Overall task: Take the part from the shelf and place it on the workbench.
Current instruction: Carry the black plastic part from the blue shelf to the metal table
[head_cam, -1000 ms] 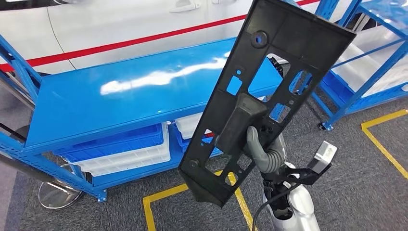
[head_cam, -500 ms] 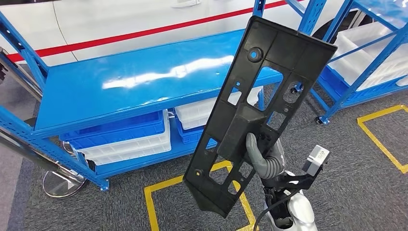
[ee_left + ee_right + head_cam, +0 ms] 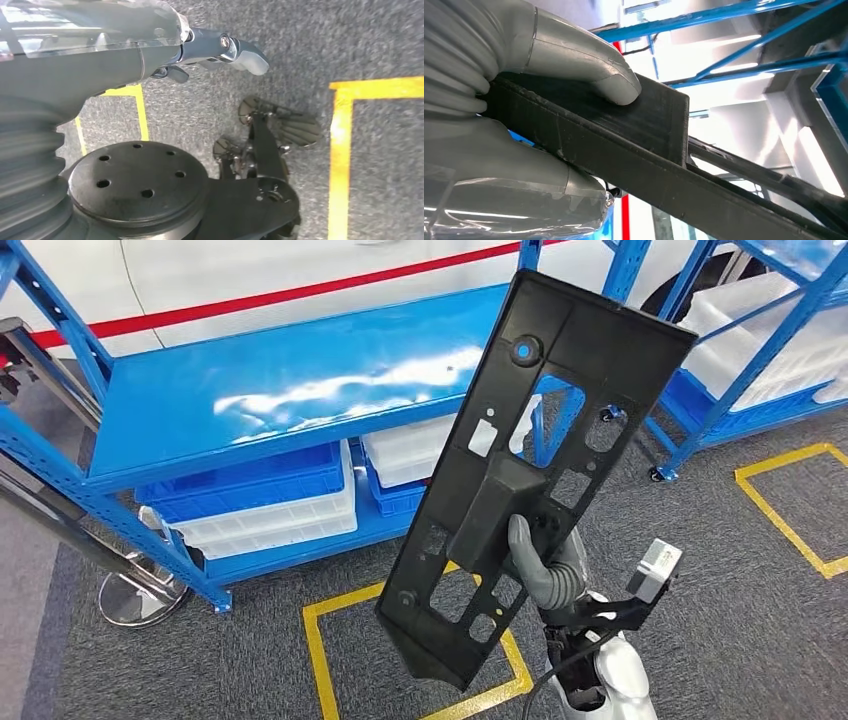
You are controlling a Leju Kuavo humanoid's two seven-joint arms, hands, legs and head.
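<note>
One white car body with red stripe (image 3: 250, 300) at far side, behind blue workbench (image 3: 270, 390). White and blue bins (image 3: 255, 505) on lower tier under bench top. Second blue rack (image 3: 760, 350) off to right hand's outer side. Yellow floor marking (image 3: 320, 650) on grey carpet. Black part (image 3: 530, 460), long perforated panel, held tilted in air above floor, in front of bench, not touching it. Right hand (image 3: 545, 570) grips part's raised centre block; thumb (image 3: 589, 60) pressed on block face. Left hand (image 3: 220, 50) over carpet, nothing in it; finger spread unclear.
</note>
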